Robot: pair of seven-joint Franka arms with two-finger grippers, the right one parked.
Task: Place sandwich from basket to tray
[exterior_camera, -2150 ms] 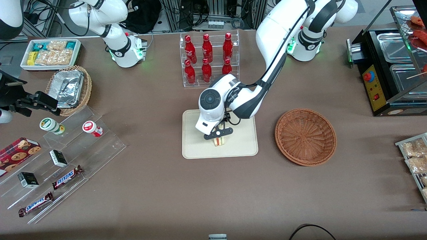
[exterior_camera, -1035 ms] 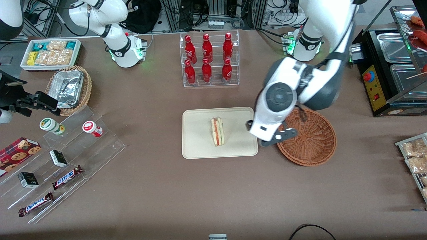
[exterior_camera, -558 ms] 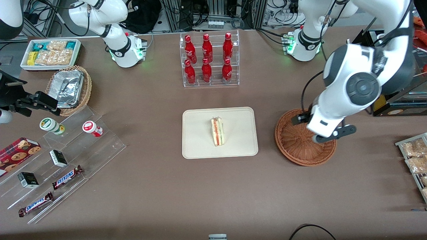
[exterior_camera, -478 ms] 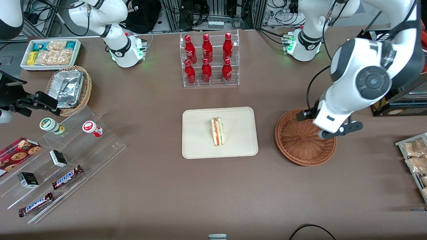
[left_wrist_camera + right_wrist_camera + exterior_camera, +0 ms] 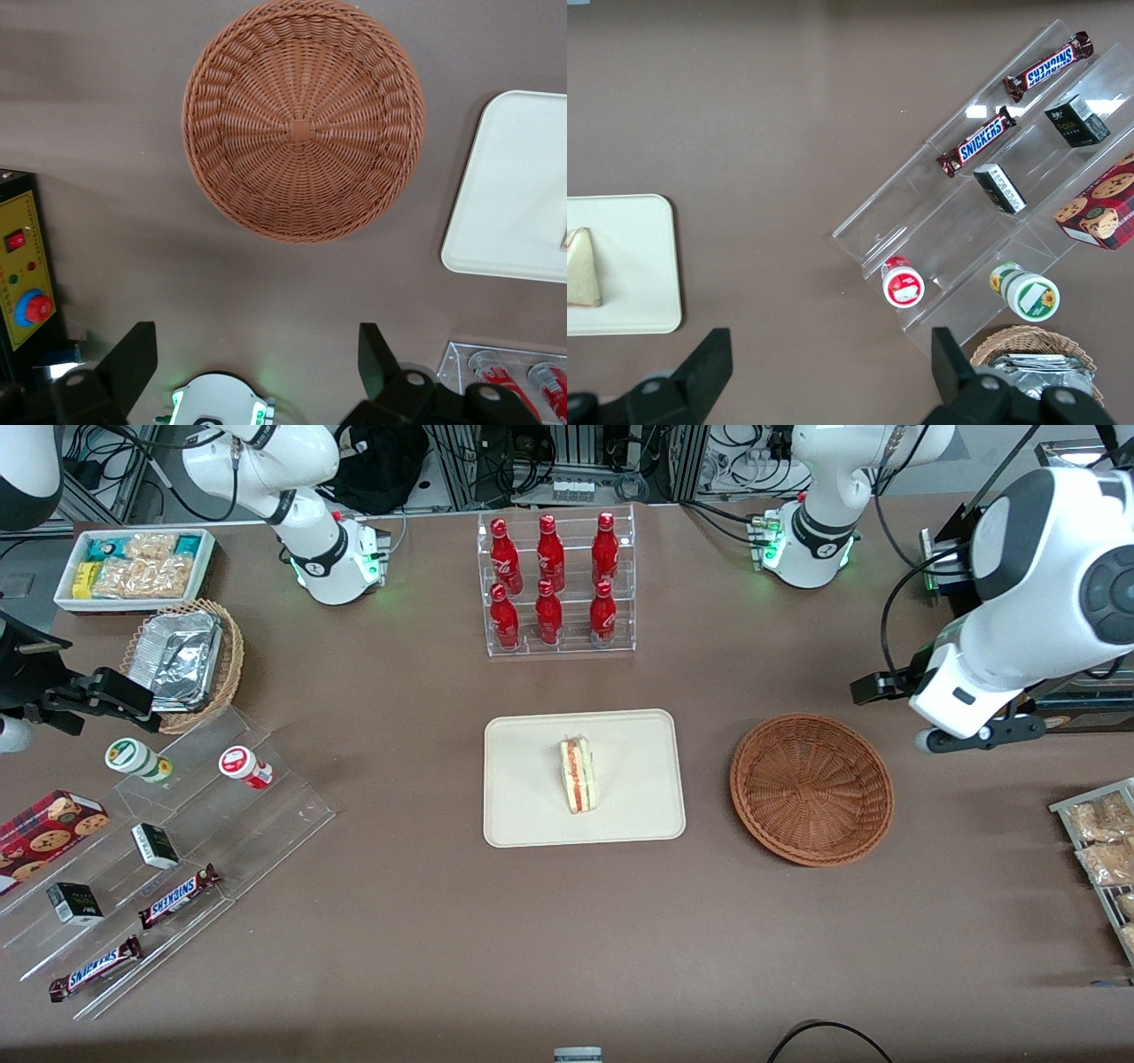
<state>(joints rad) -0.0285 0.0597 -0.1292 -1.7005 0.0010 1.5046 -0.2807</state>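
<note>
The sandwich (image 5: 578, 775), a white wedge with red and green filling, lies on the cream tray (image 5: 523, 779) in the middle of the table; it also shows in the right wrist view, sandwich (image 5: 583, 266) on tray (image 5: 633, 266). The reddish-brown wicker basket (image 5: 811, 788) stands empty beside the tray, toward the working arm's end. My gripper (image 5: 974, 737) hangs raised above the table, off the basket's rim toward the working arm's end. It is open with nothing between its fingers. In the left wrist view the gripper (image 5: 255, 363) looks down on the empty basket (image 5: 303, 133) and a corner of the tray (image 5: 514, 204).
A black appliance (image 5: 1019, 629) stands close to the gripper. Snack packets (image 5: 1103, 841) lie at the table's end on the working arm's side. A rack of red bottles (image 5: 554, 584) stands farther back than the tray. An acrylic step display (image 5: 177, 824) and a tan foil basket (image 5: 186, 660) sit toward the parked arm's end.
My gripper left the sandwich on the tray, rose, and swung over the basket toward the working arm's end. The sandwich has stayed where it was set.
</note>
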